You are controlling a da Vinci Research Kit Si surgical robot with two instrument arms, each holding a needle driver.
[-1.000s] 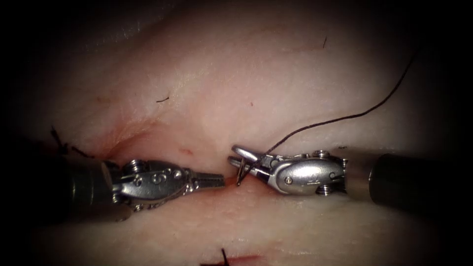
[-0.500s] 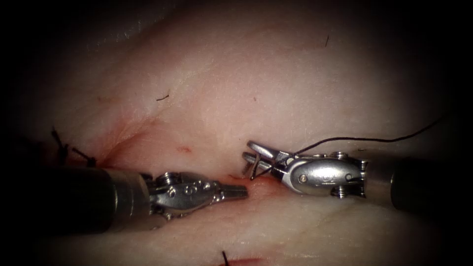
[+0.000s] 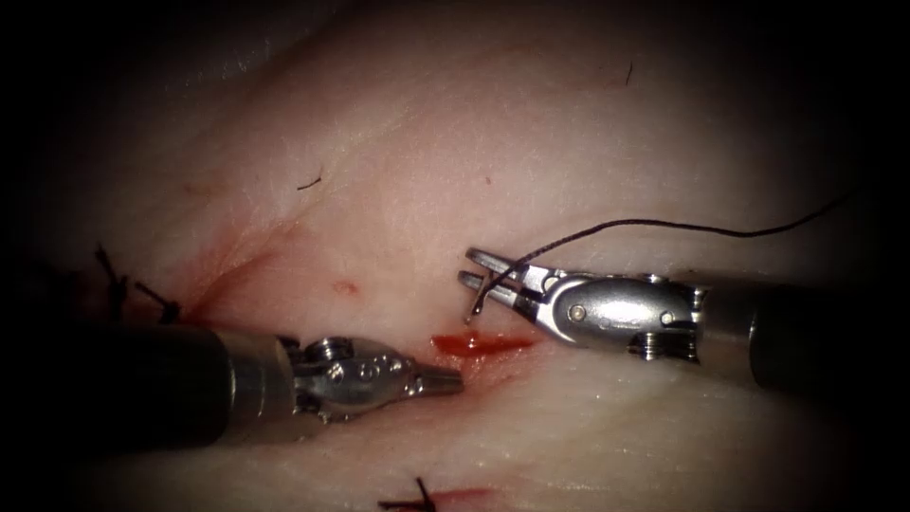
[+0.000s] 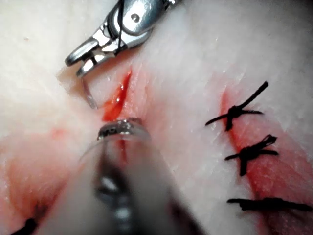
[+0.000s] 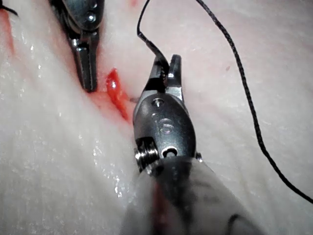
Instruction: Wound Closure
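My right tool comes in from the right, its jaws parted around the curved needle toward its thread end. The needle's pointed part goes down into the tissue at the cut's upper edge. Red fluid lies in the open part of the cut. Dark thread runs from the right jaws off to the right. My left tool rests at the left end of that red gap, shut and holding nothing. The left wrist view shows the needle beside the red fluid. In the right wrist view the thread trails past the right tool.
Tied dark stitches sit on the cut at the left, and another stitch at the lower edge. Three stitches line a second cut. Short cut thread ends lie on the tissue.
The right tool has moved up with the needle, uncovering red fluid in the gap. The left tool slid right toward the gap. The thread has swung lower.
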